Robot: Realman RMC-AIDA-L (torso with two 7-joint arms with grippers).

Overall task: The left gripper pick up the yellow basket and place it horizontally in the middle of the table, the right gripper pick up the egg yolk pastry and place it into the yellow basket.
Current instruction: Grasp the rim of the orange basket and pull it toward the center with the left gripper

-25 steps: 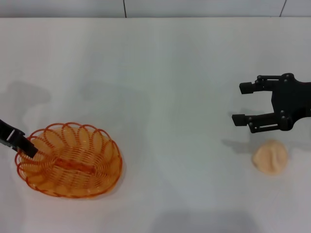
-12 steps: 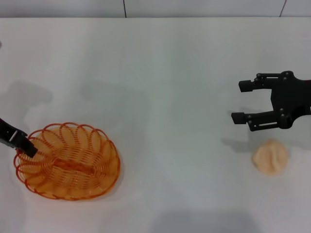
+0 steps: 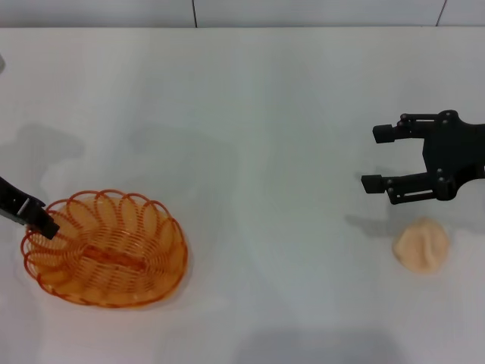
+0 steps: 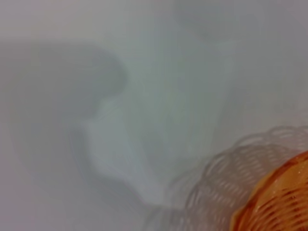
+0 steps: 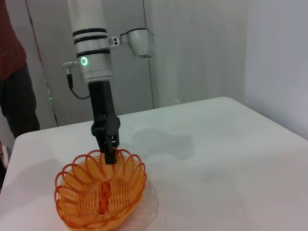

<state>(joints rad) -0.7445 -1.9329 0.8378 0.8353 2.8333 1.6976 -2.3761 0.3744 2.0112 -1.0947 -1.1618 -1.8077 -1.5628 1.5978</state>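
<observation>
- The left gripper (image 3: pixel 42 224) is positioned at the left edge of the yellow basket (image 3: pixel 106 249), with its fingers still closing on the looped rim.
- In the right wrist view, the left gripper (image 5: pixel 109 153) is seen descending almost vertically from a silver-white arm (image 5: pixel 91 45) with black bands and a lit green ring; the fingertips meet the rim of the yellow basket (image 5: pixel 102 193) on its far side.
- The yellow basket is located on the near left part of the table (image 3: pixel 250 114). Whether its base is resting fully on the surface cannot be determined.
- In the left wrist view, only a section of the basket rim (image 4: pixel 279 197) is visible at one corner, with its shadow cast on the table.
- The right gripper (image 3: pixel 377 159) is held above the right side of the table with its fingers spread apart and nothing between them.
- The egg yolk pastry (image 3: pixel 421 244) is located on the table just nearer than the right gripper, apart from it, and well apart from the yellow basket.
</observation>
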